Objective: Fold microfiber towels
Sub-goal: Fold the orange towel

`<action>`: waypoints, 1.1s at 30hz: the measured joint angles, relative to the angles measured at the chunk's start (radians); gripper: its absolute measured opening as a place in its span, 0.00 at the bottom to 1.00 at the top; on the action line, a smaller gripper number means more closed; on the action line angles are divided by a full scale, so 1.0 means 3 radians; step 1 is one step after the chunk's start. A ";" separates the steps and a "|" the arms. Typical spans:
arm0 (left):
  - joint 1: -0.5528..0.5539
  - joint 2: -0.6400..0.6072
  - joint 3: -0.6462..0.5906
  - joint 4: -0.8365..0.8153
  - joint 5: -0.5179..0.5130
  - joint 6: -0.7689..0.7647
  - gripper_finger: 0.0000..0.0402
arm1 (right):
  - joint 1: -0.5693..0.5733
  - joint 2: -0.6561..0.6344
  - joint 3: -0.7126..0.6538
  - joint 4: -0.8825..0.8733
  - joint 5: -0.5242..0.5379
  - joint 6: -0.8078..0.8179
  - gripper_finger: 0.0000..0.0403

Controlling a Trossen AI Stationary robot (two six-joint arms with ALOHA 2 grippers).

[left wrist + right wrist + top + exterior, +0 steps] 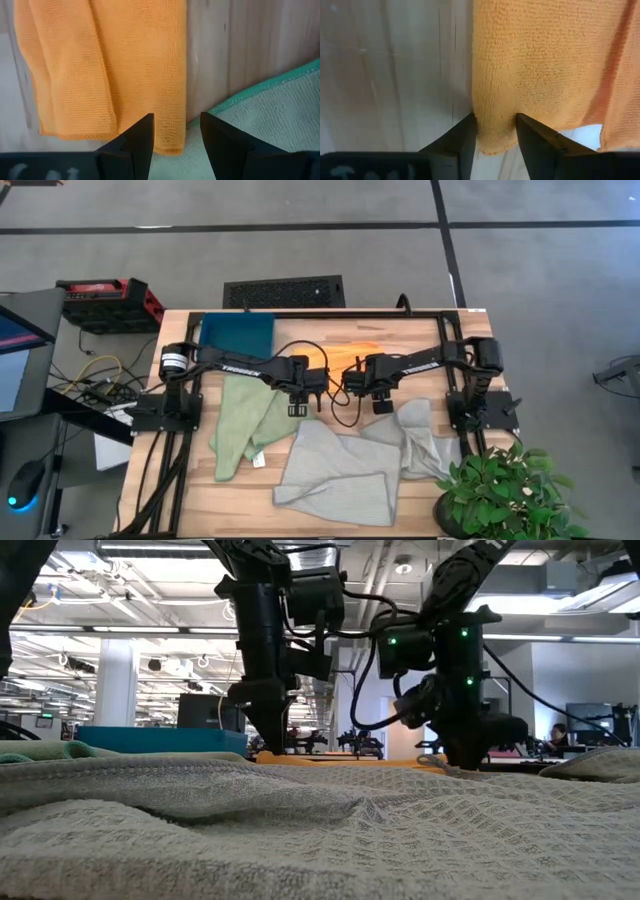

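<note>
The orange towel (350, 358) lies folded on the wooden table between the two arms; it also shows in the low view (340, 760). My left gripper (308, 388) points down, open, its fingertips (177, 122) standing either side of one corner of the orange towel (170, 145). My right gripper (372, 388) points down, open, its fingertips (495, 122) either side of another corner (495, 142). The light green towel (245, 420) lies rumpled at the left, its white tag (258, 461) near its lower edge. Two pale grey towels (340, 470) (420, 440) lie crumpled at the near right. My left gripper stands over the orange towel's corner (167, 135) from above, one finger on each side of it; whether the fingers touch the cloth I cannot tell. My right gripper comes from above at the towel's corner; one finger (465, 135) lies against the cloth's edge (475, 112). The towel lies flat on the table.
The dark teal tray (237, 332) stands at the far left of the table, also in the low view (160, 738). A potted plant (500, 495) overhangs the near right corner. The green towel's edge (270, 115) lies close beside my left gripper. Cables loop between the two wrists.
</note>
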 joint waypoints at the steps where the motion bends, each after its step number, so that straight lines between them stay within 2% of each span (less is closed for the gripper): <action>1: -0.0011 0.0000 0.0000 -0.0031 0.0000 -0.0007 0.38 | 0.0012 -0.0004 -0.0004 0.0004 0.0048 -0.0007 0.34; 6: -0.0074 -0.0110 0.0006 -0.0198 0.0000 -0.0210 0.38 | 0.0028 -0.0136 -0.0015 0.0056 0.0317 -0.0108 0.07; 7: -0.0086 -0.0153 0.0006 -0.0246 -0.0007 -0.0249 0.38 | 0.0027 -0.0164 -0.0015 0.0059 0.0356 -0.0131 0.04; 12: -0.0176 -0.0388 0.0006 -0.0489 -0.0317 -0.0496 0.38 | 0.0017 -0.0308 0.0005 0.0141 0.0451 -0.0173 0.05; 15: -0.0216 -0.0541 0.0006 -0.0651 -0.0458 -0.0676 0.38 | -0.0004 -0.0358 0.0050 0.0279 0.0459 -0.0260 0.02; 23: -0.0330 -0.0823 0.0008 -0.0940 -0.0524 -0.1060 0.38 | 0.0014 -0.0338 0.0126 0.1052 0.0440 -0.0739 0.01; 33: -0.0428 -0.0933 0.0009 -0.1061 -0.0528 -0.1313 0.38 | 0.0015 -0.0336 0.0127 0.1797 0.0355 -0.1012 0.01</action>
